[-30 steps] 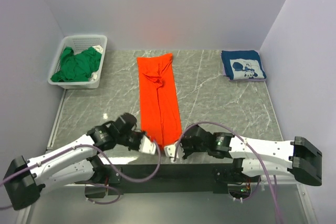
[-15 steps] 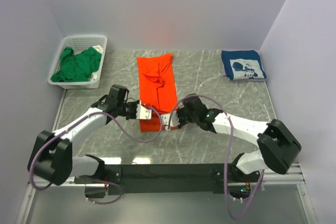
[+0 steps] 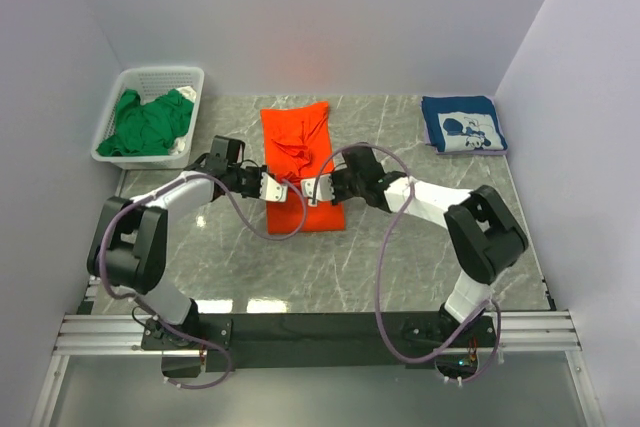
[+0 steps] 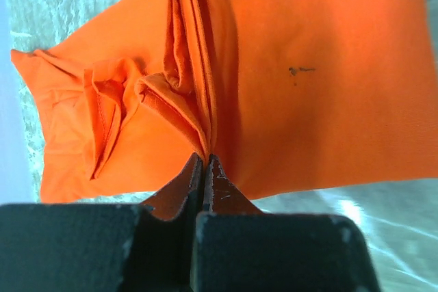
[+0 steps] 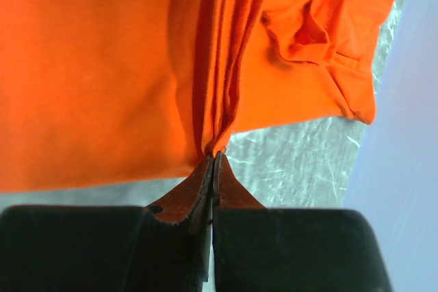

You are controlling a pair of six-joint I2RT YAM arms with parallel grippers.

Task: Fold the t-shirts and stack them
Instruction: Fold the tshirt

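The plain bright orange cloth t-shirt (image 3: 298,147) lies in the middle of the grey marble-patterned table (image 3: 420,237), as a narrow strip that runs away from the arm bases. Both arms reach inward to it, one from each side. The left claw (image 3: 276,190) is clenched on a gathered edge of the orange t-shirt. In the left wrist view its fingertips (image 4: 182,186) are pressed together, and several layers of cloth come out from between them. The right claw (image 3: 313,189) grasps the same kind of bunched edge just beside it, and its fingertips (image 5: 189,193) are also tight on the folds. Both claws are over the near half of the strip.

The navy blue t-shirt with white print (image 3: 462,124) lies folded at the far right corner, well apart. The plain green t-shirt (image 3: 150,122) is crumpled inside the white plastic lattice basket (image 3: 160,75) at the far left corner.
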